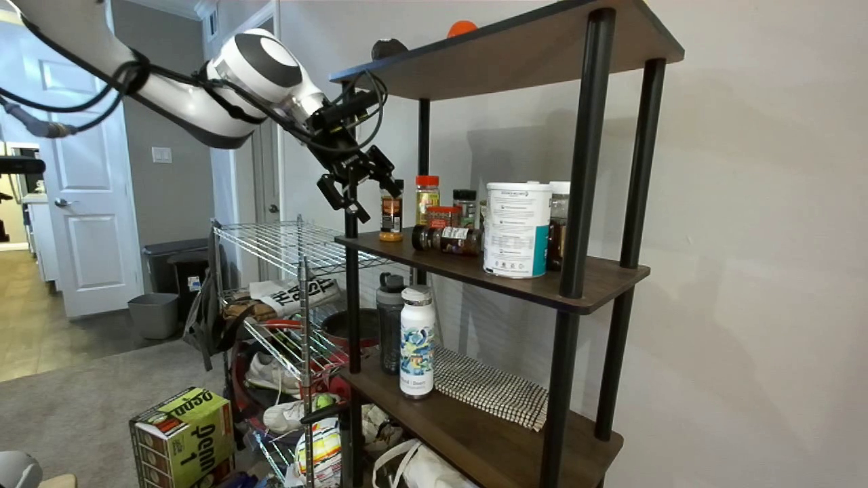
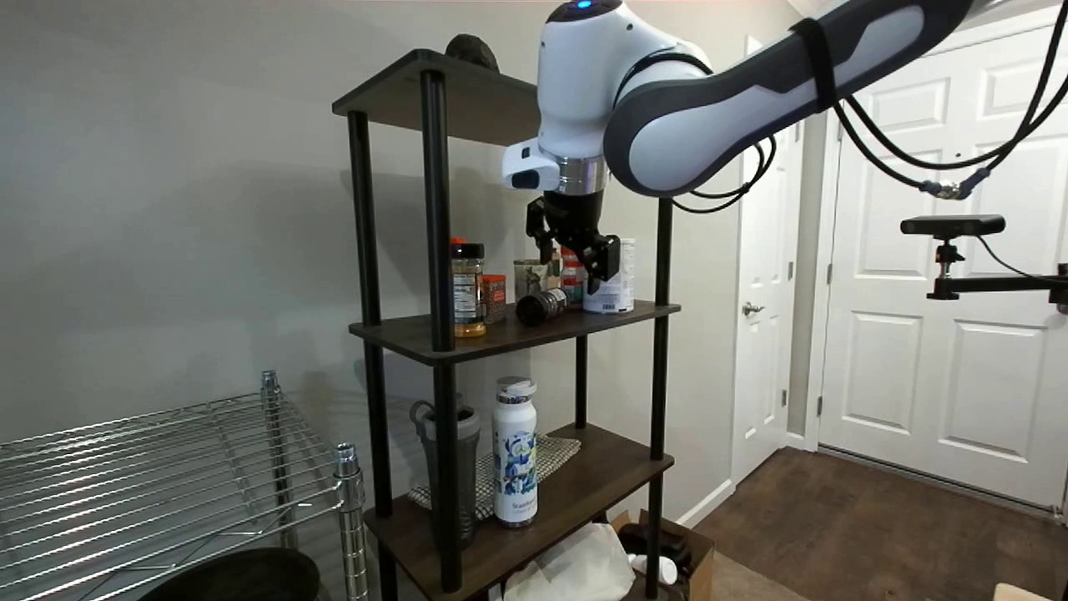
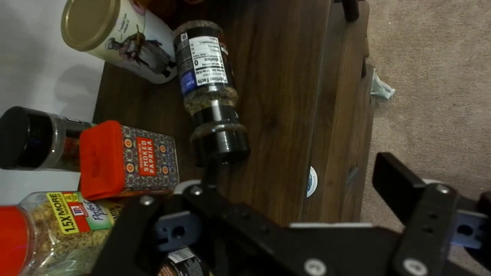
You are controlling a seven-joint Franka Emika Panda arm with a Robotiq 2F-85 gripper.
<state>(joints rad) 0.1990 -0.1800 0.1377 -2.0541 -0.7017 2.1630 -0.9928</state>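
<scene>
Gripper (image 3: 299, 174), jaws spread wide, at a brown shelf (image 3: 274, 115).
In the wrist view, the spice jar (image 3: 207, 73) lies on its side at upper centre, its black cap (image 3: 220, 143) toward the gripper; whether a finger touches that cap is hard to tell. The smoked paprika tin (image 3: 132, 161) sits at left centre, a gold-lidded canister (image 3: 142, 50) stands in the upper left, and a red-capped bottle (image 3: 71, 234) fills the lower left corner.
</scene>
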